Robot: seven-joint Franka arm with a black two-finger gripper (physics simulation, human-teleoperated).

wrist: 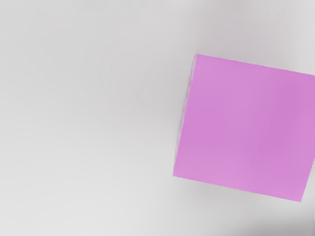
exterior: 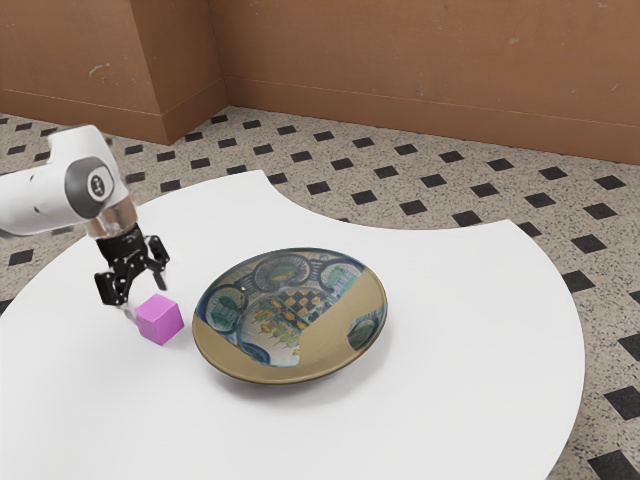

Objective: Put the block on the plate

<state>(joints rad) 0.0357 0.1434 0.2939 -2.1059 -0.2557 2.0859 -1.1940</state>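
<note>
My gripper [exterior: 143, 296] is low over the white table in the exterior view, its two fingers spread apart with nothing held between them. A magenta block [exterior: 160, 320] sits on the table close to the fingertips, a little toward the exterior view's right and nearer that camera. In the wrist view the block [wrist: 246, 128] appears large, its top face turned slightly. A round patterned plate [exterior: 345, 335], blue, green and tan, lies beyond the block toward the exterior view's right, with a gap between them.
The white table [exterior: 470, 330] has a curved edge with a concave cutout at its far side. Black-and-beige tiled floor [exterior: 400, 165] and a brown wall [exterior: 420, 60] lie behind it.
</note>
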